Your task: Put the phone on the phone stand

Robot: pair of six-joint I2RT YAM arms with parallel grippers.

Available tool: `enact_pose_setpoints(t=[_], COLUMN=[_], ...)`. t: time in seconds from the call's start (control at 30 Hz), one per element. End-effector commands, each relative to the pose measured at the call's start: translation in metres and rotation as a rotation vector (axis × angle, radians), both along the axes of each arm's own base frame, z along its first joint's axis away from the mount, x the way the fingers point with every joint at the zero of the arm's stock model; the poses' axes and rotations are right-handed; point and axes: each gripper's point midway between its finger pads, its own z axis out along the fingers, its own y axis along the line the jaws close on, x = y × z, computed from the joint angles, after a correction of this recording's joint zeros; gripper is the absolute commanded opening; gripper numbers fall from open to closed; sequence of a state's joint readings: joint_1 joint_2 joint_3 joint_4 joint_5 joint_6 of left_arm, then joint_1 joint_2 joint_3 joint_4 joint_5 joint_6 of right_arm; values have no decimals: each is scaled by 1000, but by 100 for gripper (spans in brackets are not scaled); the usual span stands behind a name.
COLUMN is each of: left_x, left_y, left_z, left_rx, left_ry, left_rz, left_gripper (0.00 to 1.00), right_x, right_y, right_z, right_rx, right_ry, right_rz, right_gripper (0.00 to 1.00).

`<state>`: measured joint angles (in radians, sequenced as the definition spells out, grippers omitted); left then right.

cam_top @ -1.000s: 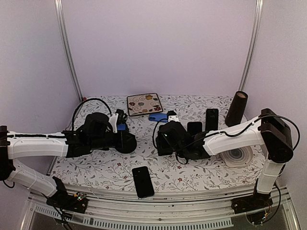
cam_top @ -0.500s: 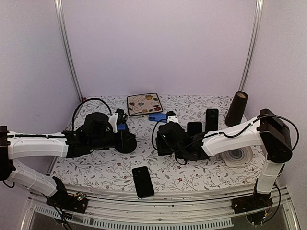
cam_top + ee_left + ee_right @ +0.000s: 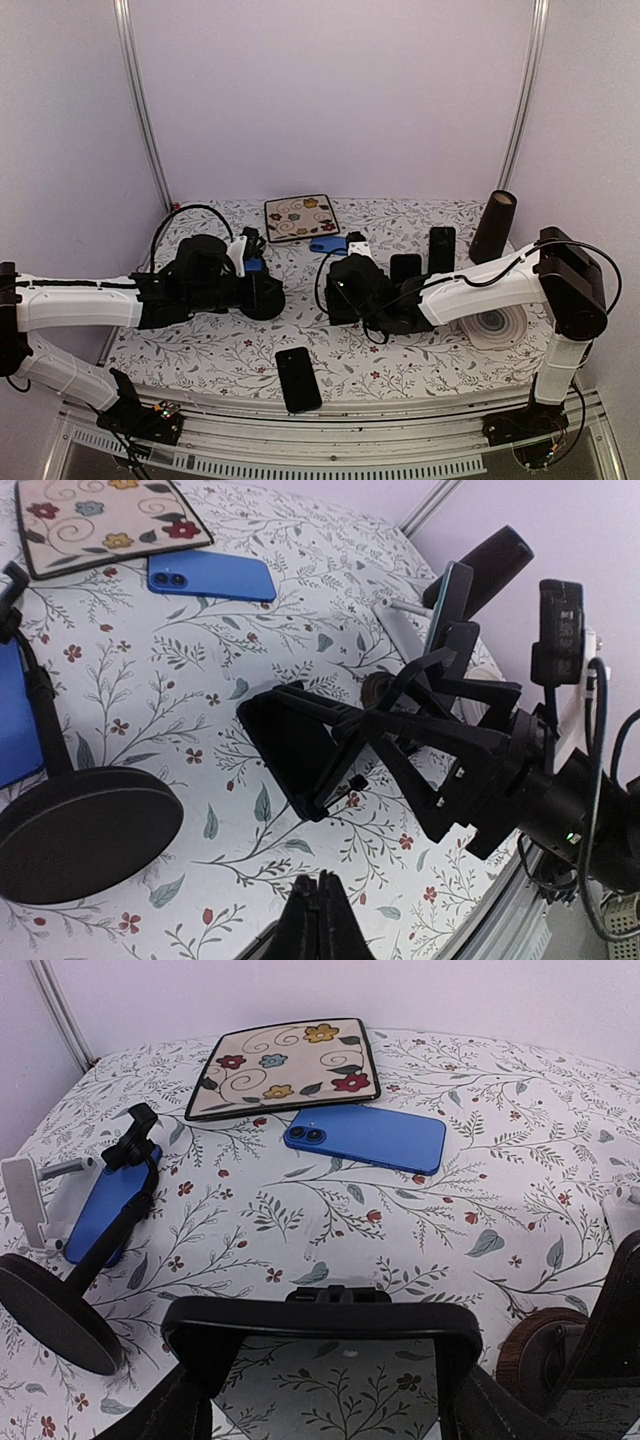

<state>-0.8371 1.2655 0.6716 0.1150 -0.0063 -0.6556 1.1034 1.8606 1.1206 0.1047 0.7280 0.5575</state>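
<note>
Stand (image 3: pixel 52 1312) clamp holding nothing, right tool (image 3: pixel 322 1400) gripping black phone (image 3: pixel 320 1322)

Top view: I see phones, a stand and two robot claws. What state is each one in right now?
Left gripper: shut, holding nothing.
Right gripper: closed on the held black phone.
Held black phone: gripped by its edges, tilted.
Round-base stand: lying on its side, empty.
Other blue phone: lying under that stand.
Flat blue phone: lying flat, cameras up.
Front black phone: lying flat, untouched.
</note>
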Motion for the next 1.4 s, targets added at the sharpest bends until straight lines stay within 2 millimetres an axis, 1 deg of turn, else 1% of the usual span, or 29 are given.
enact_pose_setpoints(t=[0.0,0.2,0.3,0.33,0.47,1.23,1.37], left_x=[3,3,3,3,3,3,3], left_y=[1,1,1,0,1,0,0], left_z=[-3,-3,-4,-4,-4,-6,-5], left_rx=[-4,-4,-3,-4,-3,-1,-1], left_ry=[0,2,2,1,1,5,4], left_rz=[0,-1,-1,-2,-2,-3,-3], left_gripper=[0,0,0,0,0,0,0], right_x=[-1,-2,-2,-2,-2,-1,-1], right_y=[6,6,6,5,5,8,8], right_z=[-2,-1,-2,-2,-2,0,1], right_rx=[11,9,7,7,7,9,12], right_ry=[6,6,9,11,14,23,24], right_rz=[-3,-3,-6,-7,-10,-11,-12], right_gripper=[14,18,18,22,26,65,73])
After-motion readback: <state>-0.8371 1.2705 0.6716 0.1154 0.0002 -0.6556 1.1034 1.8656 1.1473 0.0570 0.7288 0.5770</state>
